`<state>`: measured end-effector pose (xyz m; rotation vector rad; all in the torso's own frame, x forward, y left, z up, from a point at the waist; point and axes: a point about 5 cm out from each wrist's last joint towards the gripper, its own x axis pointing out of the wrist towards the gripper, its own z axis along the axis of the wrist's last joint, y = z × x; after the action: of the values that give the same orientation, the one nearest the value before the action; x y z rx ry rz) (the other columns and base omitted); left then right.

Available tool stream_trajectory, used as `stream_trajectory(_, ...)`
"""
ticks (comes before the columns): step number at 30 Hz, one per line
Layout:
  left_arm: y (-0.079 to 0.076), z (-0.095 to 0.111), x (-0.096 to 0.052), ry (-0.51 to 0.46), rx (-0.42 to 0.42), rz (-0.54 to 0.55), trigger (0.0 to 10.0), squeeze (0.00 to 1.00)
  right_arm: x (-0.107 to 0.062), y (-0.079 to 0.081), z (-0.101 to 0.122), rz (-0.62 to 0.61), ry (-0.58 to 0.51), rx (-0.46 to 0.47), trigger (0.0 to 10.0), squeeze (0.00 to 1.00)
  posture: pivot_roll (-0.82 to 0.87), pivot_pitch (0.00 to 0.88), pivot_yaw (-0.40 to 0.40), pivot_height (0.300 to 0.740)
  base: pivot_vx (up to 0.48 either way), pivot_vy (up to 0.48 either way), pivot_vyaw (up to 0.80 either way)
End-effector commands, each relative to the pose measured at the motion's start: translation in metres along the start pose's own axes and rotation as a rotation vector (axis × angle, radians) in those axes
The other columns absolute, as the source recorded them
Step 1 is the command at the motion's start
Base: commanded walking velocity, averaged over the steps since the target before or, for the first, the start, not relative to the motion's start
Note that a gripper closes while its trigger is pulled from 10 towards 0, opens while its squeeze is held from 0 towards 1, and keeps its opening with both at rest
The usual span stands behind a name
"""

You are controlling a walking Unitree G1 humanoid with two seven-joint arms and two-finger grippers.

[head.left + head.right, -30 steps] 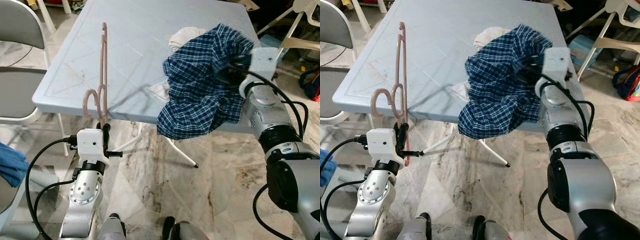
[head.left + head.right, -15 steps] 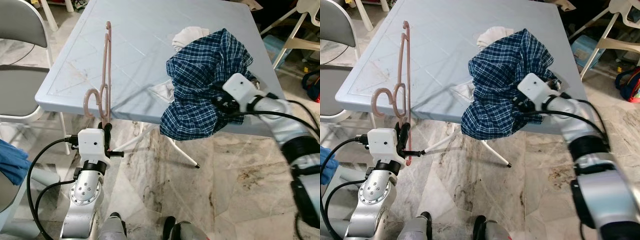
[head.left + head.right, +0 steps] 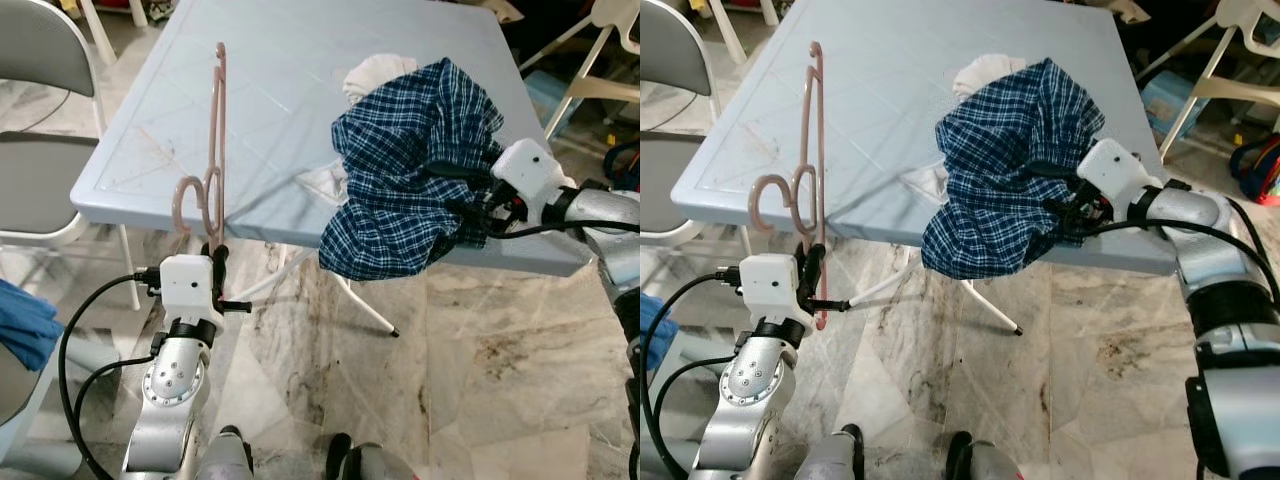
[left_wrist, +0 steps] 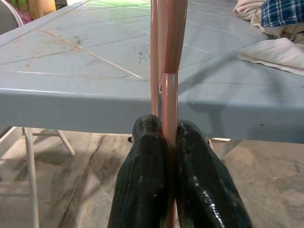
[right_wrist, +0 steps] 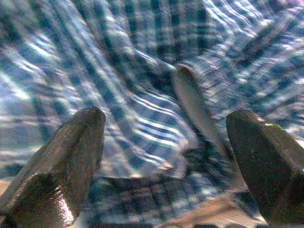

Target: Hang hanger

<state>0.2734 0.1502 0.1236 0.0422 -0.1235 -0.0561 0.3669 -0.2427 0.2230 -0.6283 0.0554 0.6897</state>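
Left gripper [image 3: 216, 262]: near left, just off the near edge of the table; fingers [image 4: 147, 156] clamped on the lower end of a pink plastic hanger [image 3: 212, 150].

Hanger: held upright, long axis running up from the grip and leaning away over the table; hook curling to the left just above the grip.

Right gripper [image 3: 1065, 215]: near right corner of the table, pushed in against a blue plaid shirt [image 3: 415, 185]; fingers [image 5: 57, 166] spread wide, fabric between and beyond them, nothing gripped.

Plaid shirt: bunched on the right side of the table, its lower part draping off the near edge. Lies well to the right of the hanger, across bare tabletop; the right arm is the nearer one.

Table [image 3: 280, 60]: pale blue, wide open surface between hanger and shirt.

White cloth [image 3: 372, 70]: behind the shirt, farther in.

Folding chair [image 3: 40, 120]: far left, beside the table, bounding leftward room.
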Motion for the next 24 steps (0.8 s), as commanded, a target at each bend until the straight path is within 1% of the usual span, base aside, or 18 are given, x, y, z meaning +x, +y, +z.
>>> stream_trajectory(1, -0.004, -0.006, -0.003, 0.035, -0.005, -0.022, 10.0, 0.00, -0.004, 0.006, 0.000, 0.062, -0.043, 0.071, 10.0, 0.00, 0.20, 0.229, -0.074, 0.740, 0.000, 0.000, 0.00)
stream_trajectory(5, -0.004, -0.006, -0.003, 0.035, -0.005, -0.024, 10.0, 0.00, -0.004, 0.017, -0.002, 0.141, -0.066, 0.127, 10.0, 0.00, 0.20, 0.229, -0.073, 0.740, 0.000, 0.000, 0.00)
stream_trajectory(7, -0.004, -0.007, -0.003, 0.037, -0.005, -0.029, 10.0, 0.00, -0.004, 0.028, -0.007, 0.219, -0.074, 0.193, 10.0, 0.00, 0.20, 0.228, -0.073, 0.740, 0.000, 0.000, 0.00)
stream_trajectory(10, -0.004, -0.007, -0.003, 0.038, -0.005, -0.034, 10.0, 0.00, -0.003, 0.039, -0.009, 0.285, -0.071, 0.230, 10.0, 0.00, 0.21, 0.228, -0.073, 0.740, 0.000, 0.000, 0.00)
stream_trajectory(12, -0.004, -0.006, -0.003, 0.038, -0.004, -0.036, 10.0, 0.00, 0.001, 0.050, -0.014, 0.332, -0.054, 0.257, 10.0, 0.00, 0.21, 0.229, -0.073, 0.740, 0.000, 0.000, 0.00)
stream_trajectory(13, -0.004, -0.006, -0.003, 0.038, -0.004, -0.037, 10.0, 0.00, 0.005, 0.058, -0.017, 0.368, -0.042, 0.272, 10.0, 0.00, 0.21, 0.229, -0.073, 0.740, 0.000, 0.000, 0.00)
stream_trajectory(14, -0.004, -0.006, -0.003, 0.038, -0.004, -0.037, 10.0, 0.00, 0.005, 0.058, -0.017, 0.368, -0.042, 0.272, 10.0, 0.00, 0.21, 0.229, -0.073, 0.740, 0.000, 0.000, 0.00)
stream_trajectory(16, -0.004, -0.006, -0.004, 0.039, -0.004, -0.038, 10.0, 0.00, 0.010, 0.065, -0.018, 0.399, -0.043, 0.300, 10.0, 0.00, 0.21, 0.230, -0.073, 0.740, 0.000, 0.000, 0.00)
stream_trajectory(18, -0.004, -0.007, -0.004, 0.040, -0.004, -0.038, 10.0, 0.00, 0.013, 0.068, -0.018, 0.407, -0.039, 0.309, 10.0, 0.00, 0.21, 0.231, -0.073, 0.740, 0.000, 0.000, 0.00)
stream_trajectory(19, -0.004, -0.007, -0.004, 0.040, -0.004, -0.039, 10.0, 0.00, 0.019, 0.072, -0.019, 0.414, -0.037, 0.327, 10.0, 0.00, 0.21, 0.231, -0.072, 0.740, 0.000, 0.000, 0.00)
stream_trajectory(24, -0.004, -0.007, -0.004, 0.040, -0.004, -0.040, 10.0, 0.00, 0.032, 0.080, -0.019, 0.418, -0.033, 0.356, 10.0, 0.00, 0.22, 0.232, -0.074, 0.740, 0.000, 0.000, 0.00)
